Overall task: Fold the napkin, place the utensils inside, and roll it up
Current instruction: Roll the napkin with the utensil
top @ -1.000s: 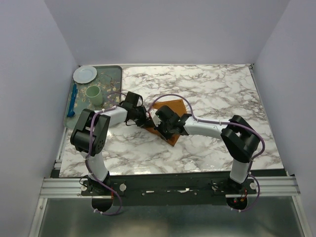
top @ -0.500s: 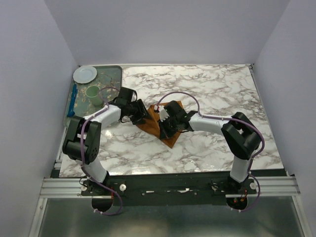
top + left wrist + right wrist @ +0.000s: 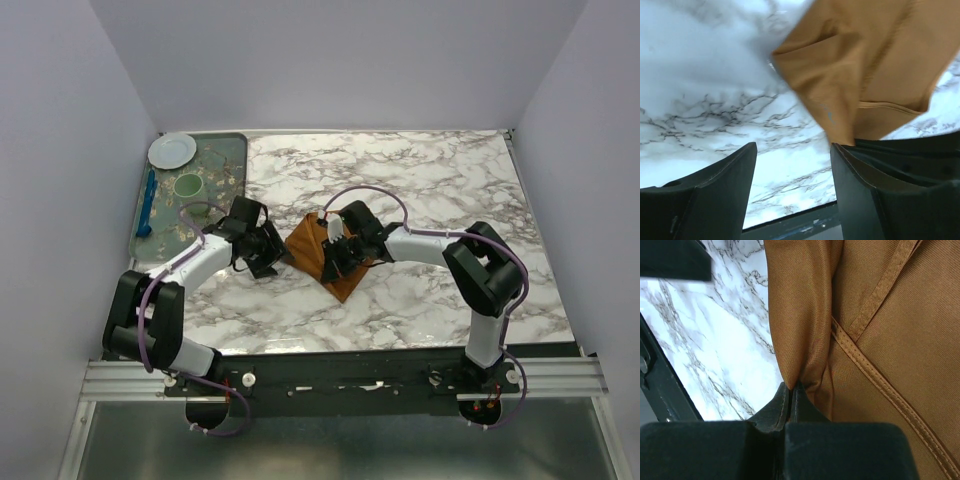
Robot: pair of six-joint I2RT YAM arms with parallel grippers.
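Right gripper [image 3: 791, 390] is pinched tight on a fold of the rust-orange, hemmed cloth napkin [image 3: 875, 330], so the fabric bunches up right at its fingertips. Left gripper [image 3: 792, 160] has its jaws spread wide with nothing clamped, and a napkin corner hangs just ahead, right by one dark finger [image 3: 875, 185]. Cloth sits between both grippers on the white, grey-veined marble table [image 3: 440, 180].

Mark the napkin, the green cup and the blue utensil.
napkin [image 3: 308, 252], top external view, bare left part of the cloth.
green cup [image 3: 188, 186], top external view, its open mouth.
blue utensil [image 3: 148, 205], top external view, middle of its length.
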